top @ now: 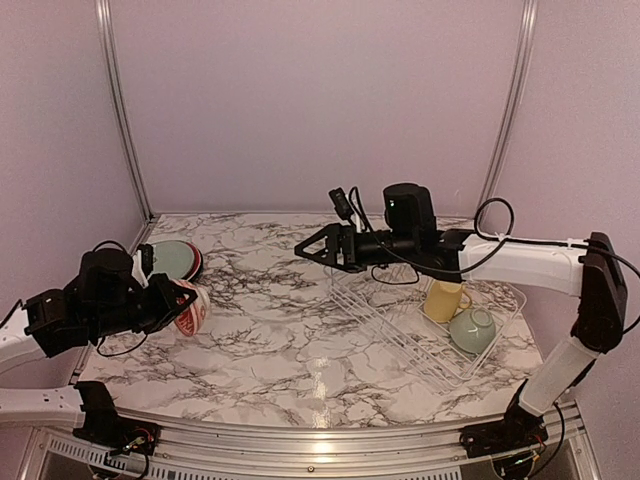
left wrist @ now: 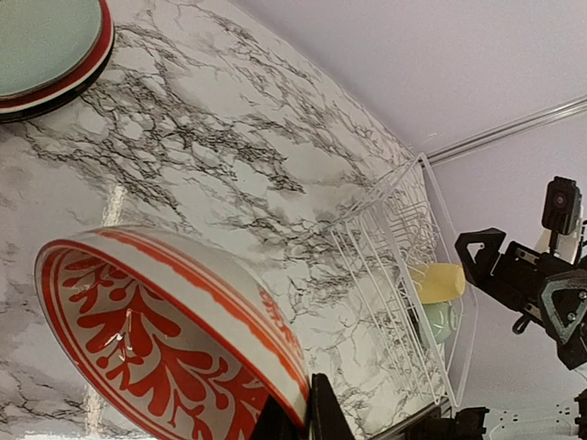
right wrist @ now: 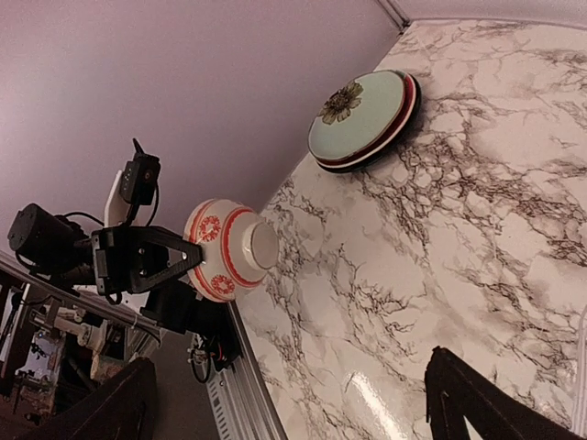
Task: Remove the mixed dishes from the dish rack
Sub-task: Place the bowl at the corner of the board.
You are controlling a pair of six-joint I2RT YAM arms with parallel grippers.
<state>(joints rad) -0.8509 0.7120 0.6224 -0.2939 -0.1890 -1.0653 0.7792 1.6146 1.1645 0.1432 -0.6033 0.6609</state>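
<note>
Marble-patterned table (top: pixel 270 340) fills the lower frame. At lower right, the white wire dish rack (top: pixel 400 335) holds the pale green bowl (top: pixel 471 328) and yellow mug (top: pixel 444 299). Stacked plates (top: pixel 175 258) lie at left. The left gripper (top: pixel 184 297) pinches the tilted small white-and-red patterned bowl (top: pixel 194 318). At centre, the right gripper (top: pixel 303 251) is spread wide and empty.

Here's the marble-patterned table (top: pixel 290 340), white with dark veins all over and a bright patch of glare near the front edge, and two things sit on it right now. Over at the far left corner lies the stack of plates (top: pixel 172 259), flat, a pale green one on top, a red rim under it and a black rim at the very bottom against the marble. Well apart on the right, the white wire dish rack (top: pixel 395 325) stands askew to the table's edges.
</note>
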